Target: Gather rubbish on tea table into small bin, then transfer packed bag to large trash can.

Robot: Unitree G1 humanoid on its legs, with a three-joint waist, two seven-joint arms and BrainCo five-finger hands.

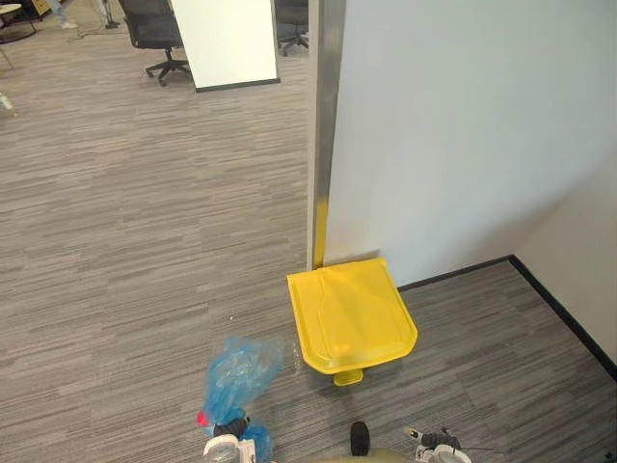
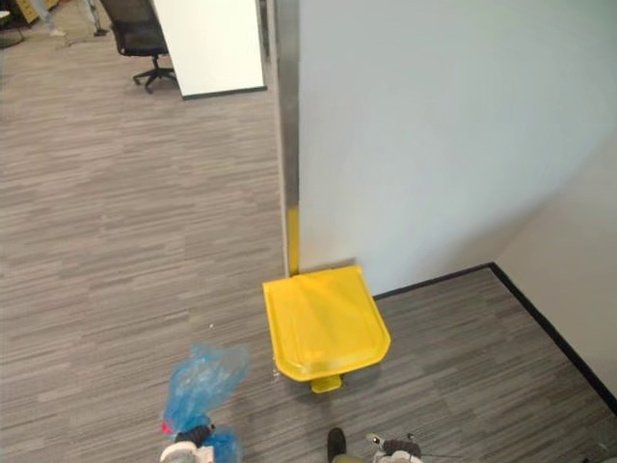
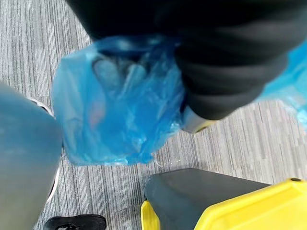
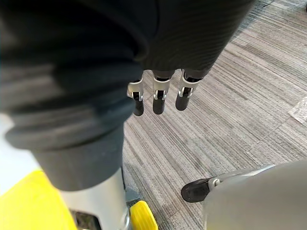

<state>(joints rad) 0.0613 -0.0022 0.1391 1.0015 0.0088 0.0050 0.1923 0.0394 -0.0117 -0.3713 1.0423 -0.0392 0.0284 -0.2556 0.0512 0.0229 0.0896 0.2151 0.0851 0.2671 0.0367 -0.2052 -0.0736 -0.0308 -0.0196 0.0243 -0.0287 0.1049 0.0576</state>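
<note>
Left eye view showed us the end stage of the job: the blue rubbish bag (image 1: 238, 371) was off the tea table and hung in the left hand (image 1: 228, 442), low over the grey carpet (image 1: 116, 241). The large trash can stood ahead with its yellow lid (image 1: 352, 313) down flat, backed against the white wall (image 1: 463, 125) beside a metal post (image 1: 324, 116).

In the left wrist view we made out finger shapes dimly through the blue film, folded into the plastic, so we judged that hand to be clenched on the bag's gathered neck. The can's dark grey body (image 3: 201, 191) sat close beneath the bag there. The right hand (image 4: 158, 98) hung with its fingers straight and relaxed, carrying nothing.

The relation that mattered was sideways. The bag lay just beside the can's left front corner, apart from it, so the can was ahead and to the right of the loaded hand. The lid's long axis ran from the wall toward us, with the hinge side at the wall and the yellow pedal (image 1: 348, 377) on the near side. That pedal lay between the two hands, and the left hand was the nearer one to the lid edge.

We judged that the bag could not go in while the lid stayed closed. Either the pedal needed pressing or the free right hand would have to lift the front lip. After that, only a short carry rightward and up over the rim seemed left.
</note>
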